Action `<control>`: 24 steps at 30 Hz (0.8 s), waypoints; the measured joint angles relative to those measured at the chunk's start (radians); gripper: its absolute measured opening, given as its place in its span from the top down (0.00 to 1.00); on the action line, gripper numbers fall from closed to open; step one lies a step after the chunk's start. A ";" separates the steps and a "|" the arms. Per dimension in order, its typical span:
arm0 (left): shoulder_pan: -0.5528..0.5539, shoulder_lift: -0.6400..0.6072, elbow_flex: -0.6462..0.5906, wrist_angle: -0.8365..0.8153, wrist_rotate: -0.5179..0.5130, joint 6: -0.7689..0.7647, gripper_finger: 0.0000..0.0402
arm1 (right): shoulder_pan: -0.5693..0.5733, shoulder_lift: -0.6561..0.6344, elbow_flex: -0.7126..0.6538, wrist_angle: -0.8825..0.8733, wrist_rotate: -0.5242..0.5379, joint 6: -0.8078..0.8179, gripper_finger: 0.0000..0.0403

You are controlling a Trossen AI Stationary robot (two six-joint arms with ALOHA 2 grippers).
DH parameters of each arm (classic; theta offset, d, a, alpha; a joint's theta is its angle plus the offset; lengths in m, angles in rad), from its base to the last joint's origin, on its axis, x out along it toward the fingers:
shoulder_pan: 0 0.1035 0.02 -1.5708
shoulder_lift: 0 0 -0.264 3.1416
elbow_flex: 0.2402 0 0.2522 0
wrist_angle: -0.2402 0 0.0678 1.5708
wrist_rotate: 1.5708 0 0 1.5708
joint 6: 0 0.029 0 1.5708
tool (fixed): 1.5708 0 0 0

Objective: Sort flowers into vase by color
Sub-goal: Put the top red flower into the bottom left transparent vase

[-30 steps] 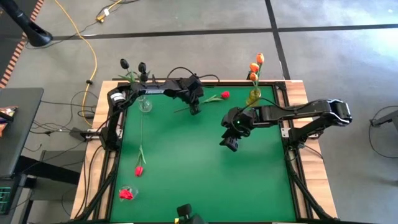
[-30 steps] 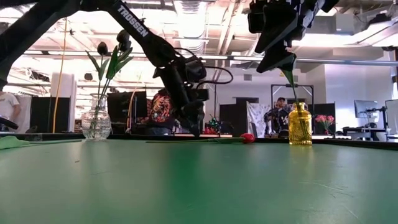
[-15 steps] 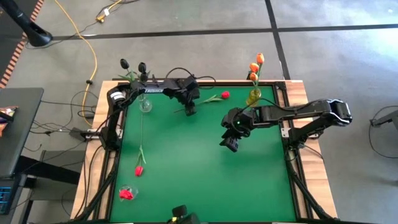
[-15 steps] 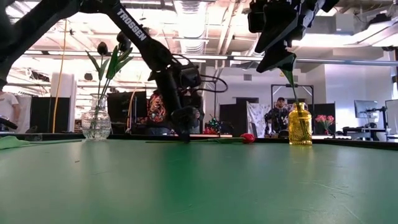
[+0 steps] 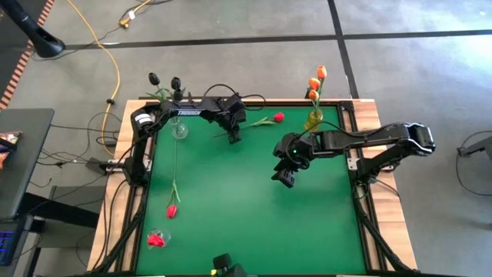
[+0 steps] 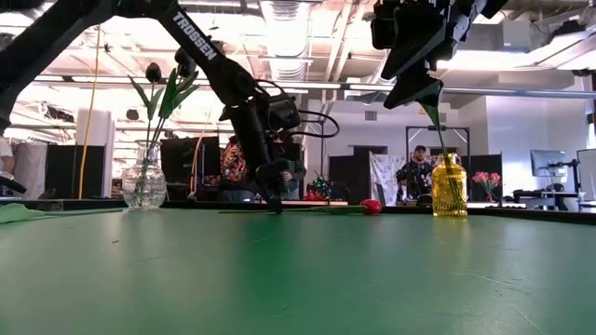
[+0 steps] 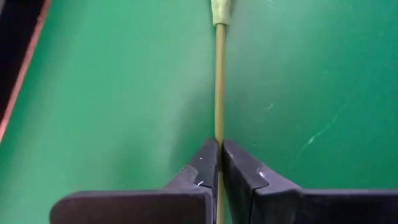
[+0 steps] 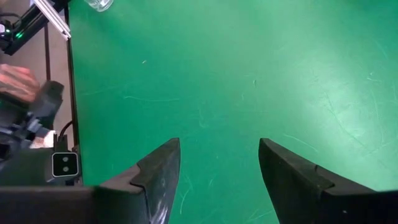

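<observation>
The left pincer (image 5: 232, 137) reaches down near the tabletop's far edge, fingers pinched together. The right pincer (image 5: 283, 178) hangs above the right half, fingers spread wide.

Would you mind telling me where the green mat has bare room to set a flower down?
The near right quarter of the mat is bare. The far edge is crowded: clear vase, left gripper shut on the red tulip's stem, yellow vase. Another red tulip lies near left.
</observation>
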 joint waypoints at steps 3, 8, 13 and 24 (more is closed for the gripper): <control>0.000 -0.026 -0.002 0.015 0.006 -0.034 1.00 | 0.000 0.000 0.000 0.000 0.000 0.000 0.39; -0.002 -0.108 0.027 -0.009 -0.002 -0.059 1.00 | -0.003 0.000 0.000 0.003 0.000 0.002 0.39; -0.007 -0.221 0.032 -0.021 -0.033 -0.068 1.00 | -0.016 0.000 0.000 0.014 -0.004 0.002 0.39; -0.009 -0.524 0.034 0.012 -0.048 -0.124 1.00 | -0.023 0.000 0.000 0.058 -0.014 0.007 0.39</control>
